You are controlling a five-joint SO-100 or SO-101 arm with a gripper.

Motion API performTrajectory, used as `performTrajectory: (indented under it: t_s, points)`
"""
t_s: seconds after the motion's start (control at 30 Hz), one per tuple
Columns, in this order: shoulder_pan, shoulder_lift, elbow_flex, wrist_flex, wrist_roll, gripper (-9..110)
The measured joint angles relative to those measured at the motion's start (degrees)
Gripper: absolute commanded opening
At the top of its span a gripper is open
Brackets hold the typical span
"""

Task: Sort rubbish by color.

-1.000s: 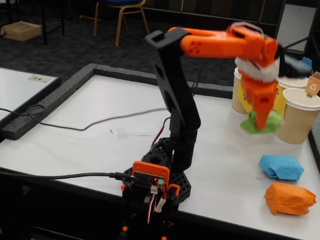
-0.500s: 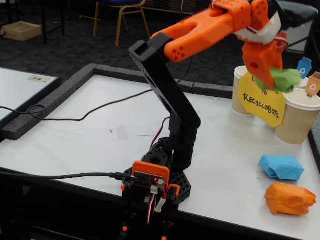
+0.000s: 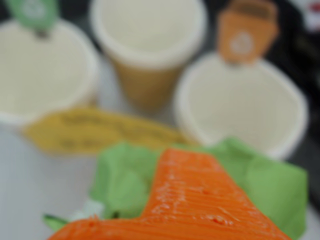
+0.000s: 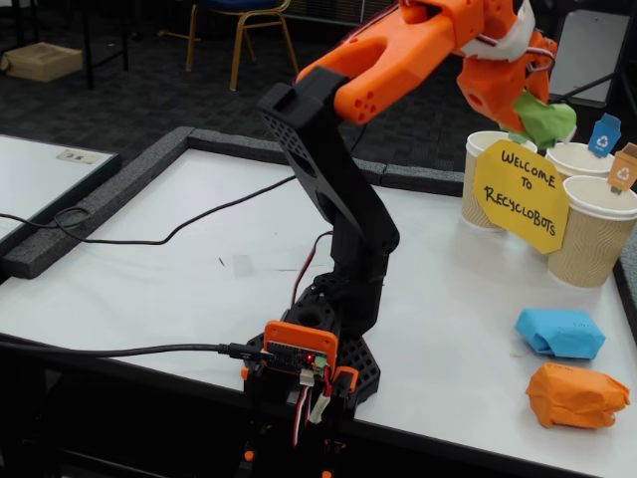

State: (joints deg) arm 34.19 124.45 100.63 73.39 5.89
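Green wad (image 4: 543,119): held aloft, pinched in the gripper (image 4: 532,118), above the near rim of the leftmost cup (image 4: 485,189) in the fixed view. In the wrist view the green wad (image 3: 270,182) spreads out on both sides of an orange finger (image 3: 192,195) that lies across it; picture blurred.

Blue wad (image 4: 559,333): on the white table (image 4: 179,259), right side of the fixed view, in front of the cups and apart from them.

Orange wad (image 4: 577,395): on the table just in front of the blue one, near the table's front edge.

Cups: three beige ribbed paper cups grouped at the far right. The wrist view shows all three open mouths, one at left (image 3: 42,70), one at top centre (image 3: 147,30), one at right (image 3: 242,105).

Tags: green (image 3: 32,11) at the left cup, orange (image 3: 245,31) at the right cup; a blue tag (image 4: 603,133) shows in the fixed view.

Sign (image 4: 520,194): yellow, reading "Welcome to Recyclobots", leaning against the cups' front.

Arm: orange and black, base (image 4: 314,368) at the table's front edge, reaching up and right.

Cable (image 4: 149,239): black, trailing across the table at left.
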Motion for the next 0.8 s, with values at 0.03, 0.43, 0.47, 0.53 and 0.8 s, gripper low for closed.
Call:
performTrajectory:
  t_s: [0.03,0.43,0.47,0.53,0.8]
  points:
    - [-0.62,0.0,0.0,-0.53,-0.97,0]
    - [-5.54,-6.5,0.0,-10.02,-35.07,0]
    - [-5.71,-8.44,0.0,-10.72,-37.35,0]
    - [-6.33,-11.87,0.0,-11.78,-41.22,0]
    - [-9.84,-22.76,-4.04,-12.57,-55.9,0]
